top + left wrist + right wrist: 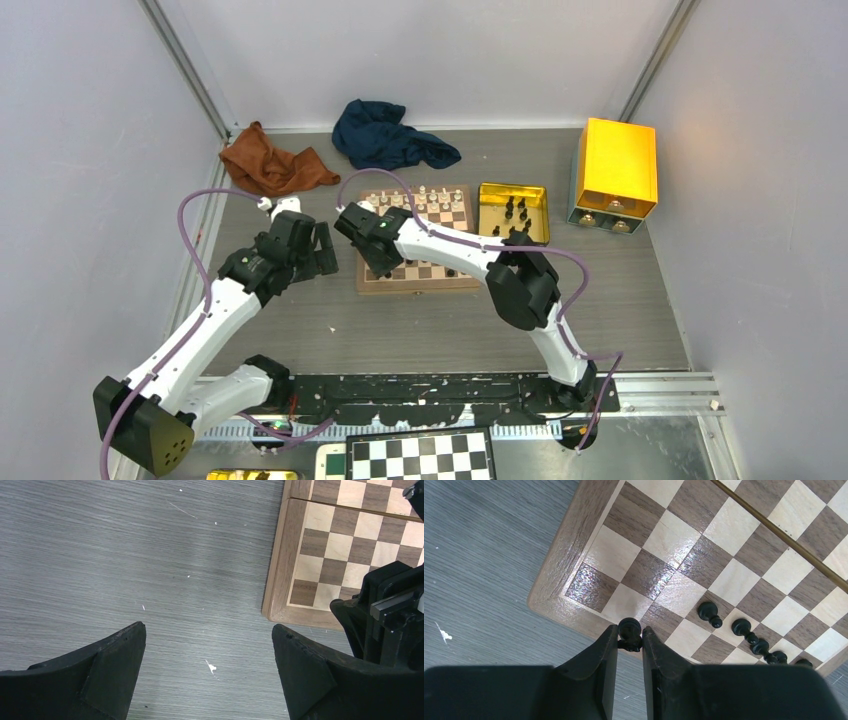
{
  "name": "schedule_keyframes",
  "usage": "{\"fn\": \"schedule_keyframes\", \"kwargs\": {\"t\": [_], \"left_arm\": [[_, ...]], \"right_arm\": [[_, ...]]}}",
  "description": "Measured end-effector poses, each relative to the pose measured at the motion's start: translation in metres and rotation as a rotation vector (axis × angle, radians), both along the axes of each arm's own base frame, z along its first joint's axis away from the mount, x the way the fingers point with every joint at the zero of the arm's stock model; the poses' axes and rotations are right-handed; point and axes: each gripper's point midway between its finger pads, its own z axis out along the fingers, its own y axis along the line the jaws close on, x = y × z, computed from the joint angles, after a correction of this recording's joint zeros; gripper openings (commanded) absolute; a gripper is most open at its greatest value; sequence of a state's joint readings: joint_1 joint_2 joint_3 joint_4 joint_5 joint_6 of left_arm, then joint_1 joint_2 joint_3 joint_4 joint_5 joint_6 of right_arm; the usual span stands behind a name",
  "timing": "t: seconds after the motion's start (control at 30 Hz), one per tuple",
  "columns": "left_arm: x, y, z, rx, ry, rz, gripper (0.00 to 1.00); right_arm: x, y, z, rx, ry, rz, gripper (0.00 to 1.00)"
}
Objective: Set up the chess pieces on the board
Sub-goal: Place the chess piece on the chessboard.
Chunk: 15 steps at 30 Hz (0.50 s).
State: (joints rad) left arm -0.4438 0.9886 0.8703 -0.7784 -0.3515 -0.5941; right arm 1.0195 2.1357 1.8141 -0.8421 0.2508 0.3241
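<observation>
Grey table [450,335]: board [420,287], gold tray [512,187], yellow box [617,165], brown cloth [272,165], blue cloth [385,135]

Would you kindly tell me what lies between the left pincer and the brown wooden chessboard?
Only bare grey tabletop with tiny white specks, seen in the left wrist view.

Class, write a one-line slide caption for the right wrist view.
Right claw grips a black chess piece over the board corner, near a row of black pieces.

No readable text, labels or numbers anywhere.
</observation>
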Motion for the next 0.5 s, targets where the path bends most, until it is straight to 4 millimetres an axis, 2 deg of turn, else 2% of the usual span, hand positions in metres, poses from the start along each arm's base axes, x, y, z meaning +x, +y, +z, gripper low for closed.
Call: {"fn": "schedule_keyframes", "kwargs": {"t": [0.5], "left_arm": [[-0.0002,-0.0001,-0.0009,-0.002,0.002,0.0,0.97]], "right_arm": [[-0.0005,0.0024,-0.0006,0.006,0.006,0.005,0.01]]}}
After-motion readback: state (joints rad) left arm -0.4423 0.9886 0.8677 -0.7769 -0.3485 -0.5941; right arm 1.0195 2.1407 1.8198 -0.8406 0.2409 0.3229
